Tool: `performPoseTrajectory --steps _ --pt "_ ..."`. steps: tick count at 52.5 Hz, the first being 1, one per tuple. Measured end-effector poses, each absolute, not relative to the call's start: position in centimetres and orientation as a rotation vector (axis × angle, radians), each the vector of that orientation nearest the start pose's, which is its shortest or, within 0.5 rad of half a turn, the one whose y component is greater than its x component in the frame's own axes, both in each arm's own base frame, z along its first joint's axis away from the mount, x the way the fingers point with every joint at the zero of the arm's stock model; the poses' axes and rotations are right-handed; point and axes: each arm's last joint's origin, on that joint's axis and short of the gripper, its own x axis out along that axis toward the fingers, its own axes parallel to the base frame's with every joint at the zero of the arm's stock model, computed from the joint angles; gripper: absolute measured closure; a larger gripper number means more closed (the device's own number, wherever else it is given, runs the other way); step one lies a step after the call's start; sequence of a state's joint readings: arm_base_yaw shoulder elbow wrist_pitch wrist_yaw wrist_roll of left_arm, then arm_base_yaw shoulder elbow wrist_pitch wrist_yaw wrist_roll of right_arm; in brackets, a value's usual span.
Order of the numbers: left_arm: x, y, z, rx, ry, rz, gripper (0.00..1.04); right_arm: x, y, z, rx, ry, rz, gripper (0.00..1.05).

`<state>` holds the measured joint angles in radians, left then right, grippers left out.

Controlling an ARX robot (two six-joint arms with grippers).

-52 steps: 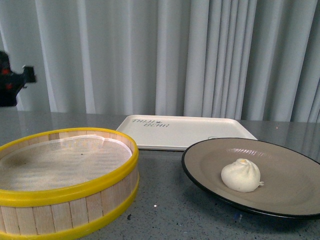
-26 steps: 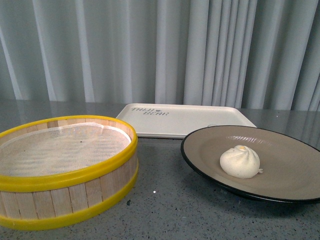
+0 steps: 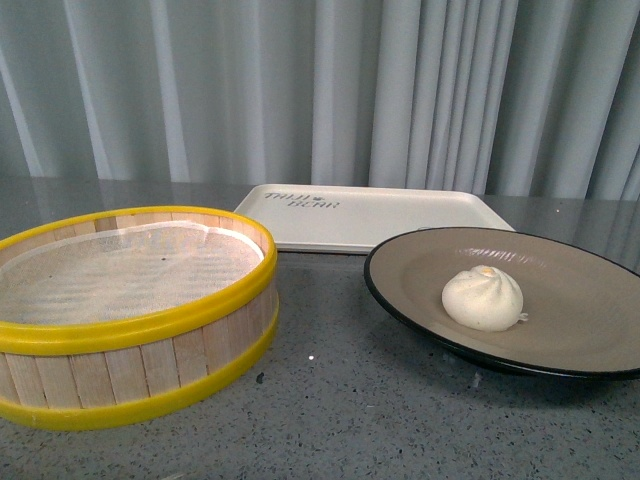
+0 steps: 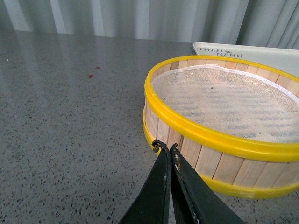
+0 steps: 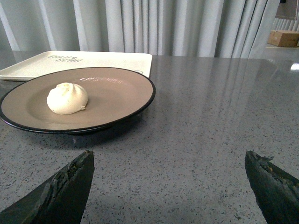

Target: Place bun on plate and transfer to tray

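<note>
Cream-white pleated steamed bun [image 3: 483,298] sat on the black-rimmed taupe round plate [image 3: 585,300] at the front view's lower right, just ahead of the off-white rectangular tray [image 3: 400,215] at centre. I saw my left gripper [image 4: 167,148] pinched together, empty, beside the yellow-rimmed wooden steamer basket [image 4: 224,158]; my right gripper [image 5: 168,152] was spread wide.

Grey, speckled, glossy worktop [image 3: 340,420]. Resting directly on it: yellow-rimmed wooden-slat steamer basket [image 3: 150,370] at left, black-rimmed taupe plate [image 3: 590,300] at right, apart from the basket. Off-white rectangular tray [image 3: 400,215] behind both, just beyond the plate.
</note>
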<state>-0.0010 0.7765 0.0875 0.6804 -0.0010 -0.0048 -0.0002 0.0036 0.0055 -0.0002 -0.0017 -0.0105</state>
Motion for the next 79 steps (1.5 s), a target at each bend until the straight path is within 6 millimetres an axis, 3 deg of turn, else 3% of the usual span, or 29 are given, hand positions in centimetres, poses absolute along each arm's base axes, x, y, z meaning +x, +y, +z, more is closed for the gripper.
performPoseTrajectory --steps 12,79 --pt "14.1 0.0 16.9 -0.004 -0.005 0.000 1.01 9.8 0.0 16.5 -0.011 -0.002 0.001 0.08" --pt "9.6 0.0 17.2 -0.005 -0.024 -0.001 1.01 9.8 0.0 16.5 -0.010 -0.002 0.002 0.08"
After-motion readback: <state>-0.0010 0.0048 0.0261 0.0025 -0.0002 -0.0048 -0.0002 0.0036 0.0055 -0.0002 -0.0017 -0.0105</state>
